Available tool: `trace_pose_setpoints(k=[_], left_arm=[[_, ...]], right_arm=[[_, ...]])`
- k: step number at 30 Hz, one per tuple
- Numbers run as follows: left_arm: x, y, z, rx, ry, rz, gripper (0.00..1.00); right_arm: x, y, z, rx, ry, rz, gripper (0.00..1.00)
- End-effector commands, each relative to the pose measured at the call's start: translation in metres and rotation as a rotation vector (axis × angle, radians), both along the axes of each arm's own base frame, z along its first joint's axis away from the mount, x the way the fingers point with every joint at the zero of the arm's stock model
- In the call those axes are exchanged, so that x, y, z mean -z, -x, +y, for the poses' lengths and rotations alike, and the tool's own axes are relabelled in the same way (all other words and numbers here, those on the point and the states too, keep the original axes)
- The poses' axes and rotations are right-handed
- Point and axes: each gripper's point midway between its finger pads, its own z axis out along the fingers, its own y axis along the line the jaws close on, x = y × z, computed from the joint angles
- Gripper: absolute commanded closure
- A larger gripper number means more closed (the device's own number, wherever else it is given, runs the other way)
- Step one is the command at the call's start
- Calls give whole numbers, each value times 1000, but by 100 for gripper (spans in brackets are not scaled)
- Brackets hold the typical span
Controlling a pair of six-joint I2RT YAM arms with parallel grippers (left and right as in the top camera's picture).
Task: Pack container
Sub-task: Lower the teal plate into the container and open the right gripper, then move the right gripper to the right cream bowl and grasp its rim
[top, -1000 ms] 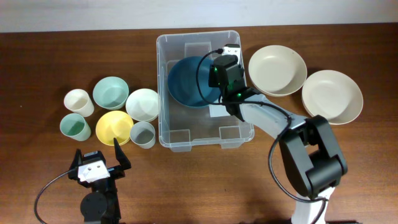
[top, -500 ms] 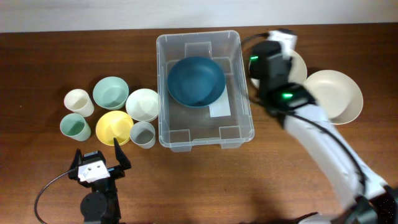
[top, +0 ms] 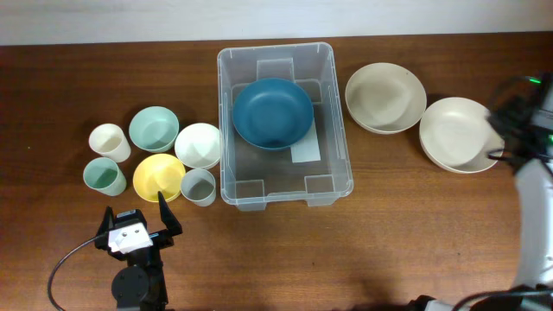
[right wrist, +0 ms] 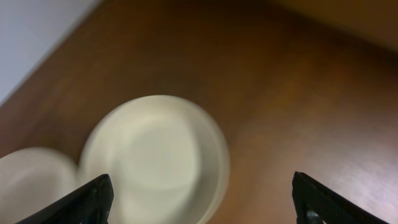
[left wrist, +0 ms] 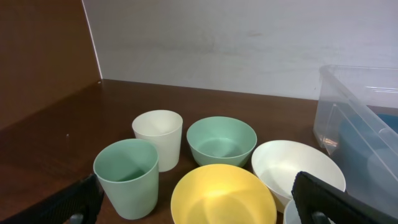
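— Where does the container [top: 276, 177] lie from each pair of jaws?
— It is ahead and to the right of the left gripper [top: 136, 216], with a cluster of cups and bowls between. Its clear wall shows at the right edge of that wrist view. From the right gripper [right wrist: 202, 202] it is well off to the left, beyond the near cream bowl [top: 460, 133] and the far cream bowl [top: 385, 97]. It sits upright on the table [top: 52, 86], with a blue bowl [top: 272, 112] inside toward its far end and a white label [top: 305, 152] just beside that bowl.
— And the left jaws?
— Spread wide, nothing in them. The yellow bowl [left wrist: 221, 196] sits just ahead, centred between the fingers. The green cup [left wrist: 127, 174] stands ahead of the left finger and the white bowl [left wrist: 295, 168] ahead of the right one. The cream cup [left wrist: 158, 137] and green bowl [left wrist: 221, 140] are farther out.
— The right pair?
— Also released, fingers far apart and empty, hanging above the table. The near cream bowl lies below and ahead of them, blurred. The far one is off to their left, and I cannot tell whether the two rims touch
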Motion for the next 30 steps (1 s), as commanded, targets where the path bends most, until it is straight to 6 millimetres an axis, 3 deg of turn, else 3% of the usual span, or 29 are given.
trace_pose_setpoints(k=[1,9,13,21,25,30], left_arm=[[1,0,0,-4,9,0,1],[1,0,0,-4,9,0,0],[1,0,0,-4,9,0,1],[1,0,0,-4,9,0,1],[1,0,0,-4,9,0,0],[1,0,0,-4,9,0,1]], right_arm=[[19,12,-23,50,-111,-7,12],[75,19,-48,31,-296,30,12],[100,6,-45,-88,-323,73,9],[149,-3,-42,-151,-394,135,9],[166,-19,-32,-253,-449,100,9],[183,-21,-32,-280,-455,121,9]])
